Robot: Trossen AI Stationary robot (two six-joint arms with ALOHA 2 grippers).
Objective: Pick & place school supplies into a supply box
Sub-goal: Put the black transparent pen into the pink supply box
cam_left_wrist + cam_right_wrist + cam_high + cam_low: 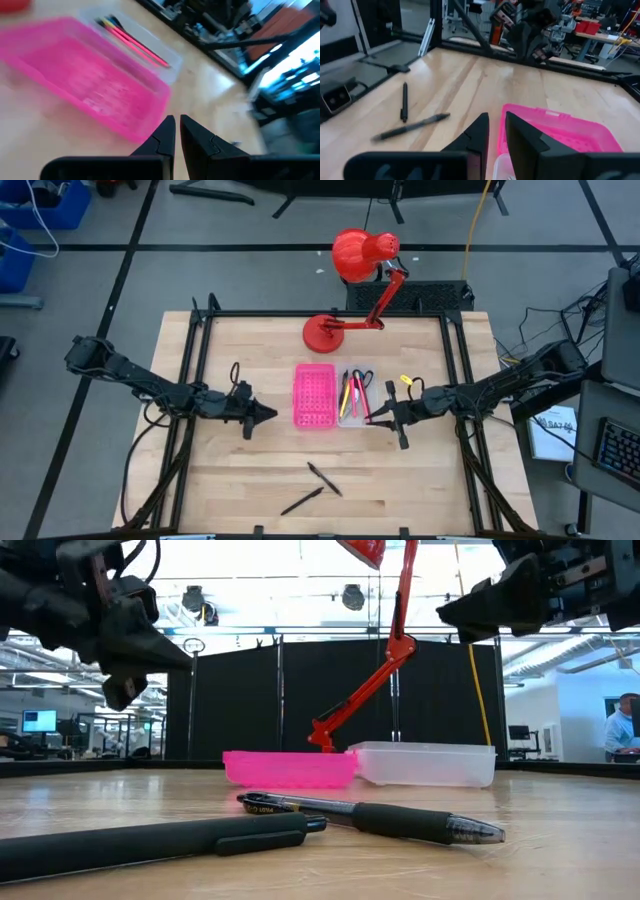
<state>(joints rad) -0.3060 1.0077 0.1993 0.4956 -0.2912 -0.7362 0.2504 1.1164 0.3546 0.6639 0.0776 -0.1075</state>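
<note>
i am looking down on a wooden surface (250, 480) with the supply box (352, 420) at its middle, a clear tray joined to a hot-pink half (314, 396). the clear tray already holds several pens, pencils and small scissors. my right pincer (397, 420) hangs just beside the clear tray's outer edge, fingers nearly together with only a slim gap, gripping nothing that i can see. my left pincer (262, 415) waits on the far side of the pink half, fingers shut and empty. two black pens (313, 485) lie on the bare wood well apart from both pincers, towards the front edge. i judge them light, stiff, smooth and prone to roll, so i would pinch one across its rubber-grip section.
</note>
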